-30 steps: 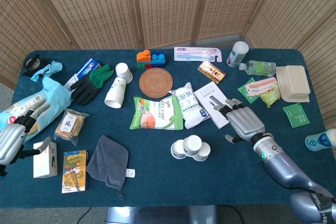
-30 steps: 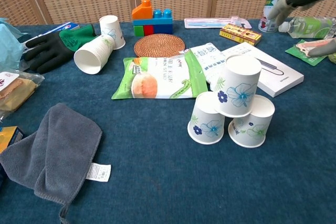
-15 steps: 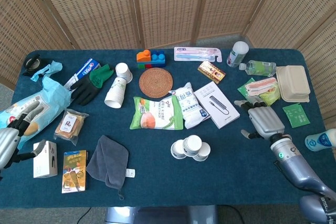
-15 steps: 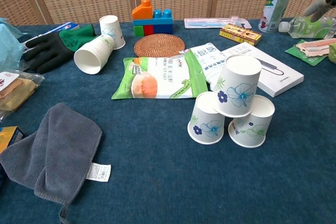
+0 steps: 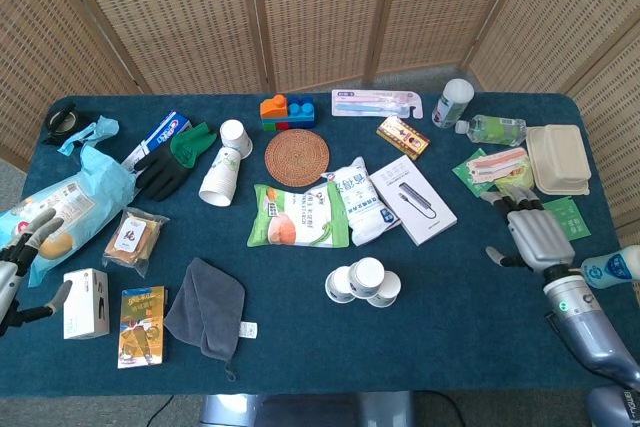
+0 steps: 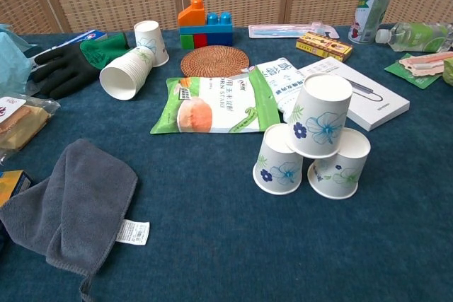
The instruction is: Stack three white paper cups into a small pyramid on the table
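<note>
Three white paper cups with blue flower prints stand upside down as a small pyramid (image 6: 312, 142) (image 5: 364, 281) on the blue table: two side by side, the third (image 6: 322, 115) resting on both, leaning a little. My right hand (image 5: 536, 234) hovers open at the table's right side, well clear of the cups. At the far left edge my left hand (image 5: 20, 259) is open with fingers spread, near a white box. Neither hand shows in the chest view.
A lying stack of spare cups (image 6: 124, 71) and one upright cup (image 6: 150, 41) sit back left by a black-green glove (image 6: 68, 66). A green snack bag (image 6: 209, 105), white booklet (image 6: 362, 94), woven coaster (image 6: 214, 61), toy blocks (image 6: 205, 24) and grey cloth (image 6: 68, 206) surround the pyramid.
My right hand has drawn back from beside the white booklet to the table's right edge and left the chest view. My left hand slid further off to the left. The pyramid stayed put.
</note>
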